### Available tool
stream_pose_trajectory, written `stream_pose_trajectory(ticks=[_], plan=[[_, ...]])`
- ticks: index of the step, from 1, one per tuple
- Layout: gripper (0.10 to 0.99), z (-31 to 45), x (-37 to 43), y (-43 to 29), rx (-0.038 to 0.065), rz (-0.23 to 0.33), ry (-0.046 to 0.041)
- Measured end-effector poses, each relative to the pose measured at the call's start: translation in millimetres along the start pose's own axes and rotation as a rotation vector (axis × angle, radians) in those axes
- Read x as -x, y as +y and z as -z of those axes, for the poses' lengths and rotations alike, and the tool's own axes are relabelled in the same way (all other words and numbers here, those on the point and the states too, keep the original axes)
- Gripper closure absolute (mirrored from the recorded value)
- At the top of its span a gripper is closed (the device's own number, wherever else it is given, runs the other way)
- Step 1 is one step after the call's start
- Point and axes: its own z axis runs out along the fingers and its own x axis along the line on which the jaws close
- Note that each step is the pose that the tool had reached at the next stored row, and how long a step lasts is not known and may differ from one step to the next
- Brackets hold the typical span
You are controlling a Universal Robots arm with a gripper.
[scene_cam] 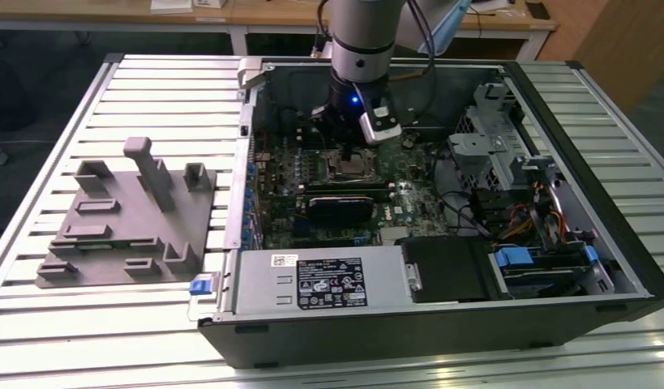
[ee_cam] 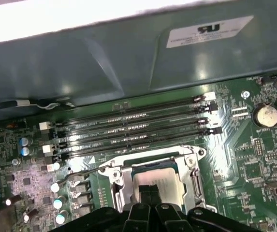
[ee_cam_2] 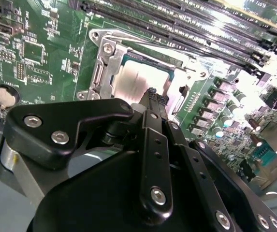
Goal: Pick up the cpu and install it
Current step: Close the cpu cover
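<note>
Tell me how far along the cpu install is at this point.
Done, by the look: the cpu already lies inside the socket frame on the board. In hand: the claw, shut, has its tips right at the cpu's silver top; whether they touch is unclear. Left: the claw has not cleared the socket, and I cannot tell if the frame is latched.

Exterior view: off the arm, high up, looks steeply down on the whole open PC case (scene_cam: pixel 418 340) & grey tray (scene_cam: pixel 115 235) beside it; gripper (scene_cam: pixel 346 156) sits far off, upper-mid frame. Both wrist views: v. close, from just behind the gripper (ee_cam_2: pixel 152 92) (ee_cam: pixel 150 189), facing past it to the CPU socket (ee_cam_2: pixel 104 67) (ee_cam: pixel 116 181) right under it, RAM slots (ee_cam_2: pixel 177 19) (ee_cam: pixel 133 128) beyond. All 3 share socket (scene_cam: pixel 348 168) + nearby motherboard (scene_cam: pixel 408 207).
</note>
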Motion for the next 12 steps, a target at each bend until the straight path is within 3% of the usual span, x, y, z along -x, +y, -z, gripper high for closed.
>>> stream_pose_trajectory(ticks=[3, 12], plan=[[0.980, -0.4, -1.9, -0.6, 0.008, 0.008, 0.0021], [0.980, -1.7, -6.1, -4.1, 0.013, 0.014, 0.0031]])
